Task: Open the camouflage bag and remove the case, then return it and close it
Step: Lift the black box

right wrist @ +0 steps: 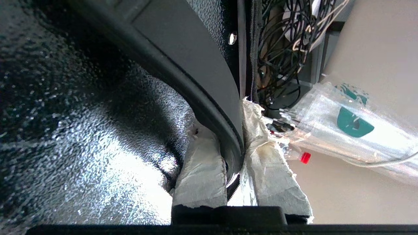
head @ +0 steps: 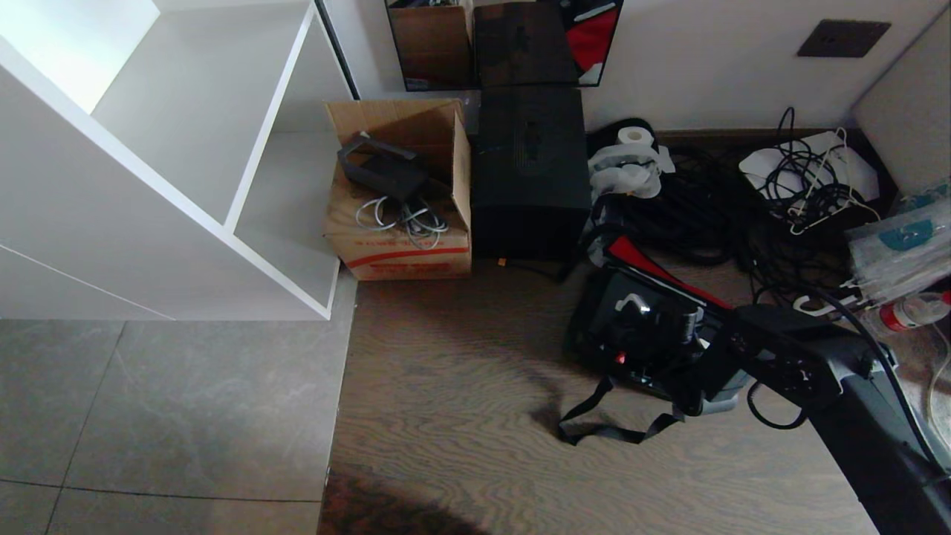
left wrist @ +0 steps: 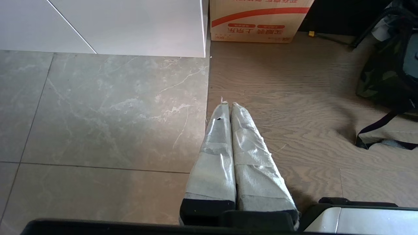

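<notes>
The camouflage bag (head: 584, 331) lies open on the wood floor at the right, its red-lined flap (head: 645, 264) folded back and its black strap (head: 594, 420) trailing toward me. The black case (head: 631, 338) sits in the opening, a small red latch (head: 619, 358) on its near edge. My right gripper (head: 702, 343) reaches in from the right. In the right wrist view the right gripper (right wrist: 225, 122) is shut on the case's black handle (right wrist: 183, 68), with the textured case face (right wrist: 81, 137) beside it. My left gripper (left wrist: 228, 104) hangs shut and empty over the floor, left of the bag (left wrist: 378, 75).
An upright black box (head: 529, 167) and an open cardboard box (head: 401, 193) stand against the wall behind. A white shelf unit (head: 186, 171) fills the left. Tangled cables (head: 743, 215), a paper roll (head: 634, 137), plastic bags (head: 903, 245) and a red-capped bottle (head: 910, 312) crowd the right.
</notes>
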Available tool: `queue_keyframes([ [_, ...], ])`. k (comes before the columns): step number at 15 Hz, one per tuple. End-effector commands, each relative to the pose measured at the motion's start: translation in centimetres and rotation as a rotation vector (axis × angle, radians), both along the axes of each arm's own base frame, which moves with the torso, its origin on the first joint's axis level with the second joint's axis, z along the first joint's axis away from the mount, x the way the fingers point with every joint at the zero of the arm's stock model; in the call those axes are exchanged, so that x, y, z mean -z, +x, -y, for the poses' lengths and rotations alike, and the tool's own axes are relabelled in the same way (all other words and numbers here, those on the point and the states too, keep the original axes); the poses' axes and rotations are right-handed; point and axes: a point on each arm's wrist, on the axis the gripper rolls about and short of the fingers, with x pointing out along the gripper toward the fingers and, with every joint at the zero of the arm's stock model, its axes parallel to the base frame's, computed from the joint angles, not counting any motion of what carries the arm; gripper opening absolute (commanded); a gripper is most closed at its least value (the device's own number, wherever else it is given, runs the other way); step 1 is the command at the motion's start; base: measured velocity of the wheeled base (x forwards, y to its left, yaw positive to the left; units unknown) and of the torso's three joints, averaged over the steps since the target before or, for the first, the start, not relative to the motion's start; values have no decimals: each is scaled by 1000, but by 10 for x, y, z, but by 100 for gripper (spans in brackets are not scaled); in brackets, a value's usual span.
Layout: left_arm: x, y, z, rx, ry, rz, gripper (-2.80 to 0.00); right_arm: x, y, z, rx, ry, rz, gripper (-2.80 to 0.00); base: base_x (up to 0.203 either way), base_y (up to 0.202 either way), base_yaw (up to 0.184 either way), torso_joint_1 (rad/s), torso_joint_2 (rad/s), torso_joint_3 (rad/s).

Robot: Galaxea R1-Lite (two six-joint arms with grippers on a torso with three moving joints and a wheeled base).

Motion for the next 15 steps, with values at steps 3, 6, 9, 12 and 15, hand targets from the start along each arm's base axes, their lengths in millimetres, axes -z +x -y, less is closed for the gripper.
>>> queue_keyframes([
  [3, 0, 0, 0, -2, 0, 2, -280, -20, -1, -2, 5, 1, 55, -280, 0, 0, 0, 0, 0, 0],
  [6, 0, 0, 0, 0, 0, 1, -280, -45, -4, -5, 8, 7, 93, -280, 0, 0, 0, 0, 0, 0],
  [9, 0, 0, 0, 0, 0, 0, -280, -70, -8, -6, 15, 11, 131, -280, 0, 0, 0, 0, 0, 0],
  [12, 0, 0, 0, 0, 0, 0, -280, -82, -12, -6, 15, 13, 139, -280, 0, 0, 0, 0, 0, 0],
  [15, 0, 0, 0, 0, 0, 0, -280, -88, -18, -5, 15, 15, 137, -280, 0, 0, 0, 0, 0, 0],
])
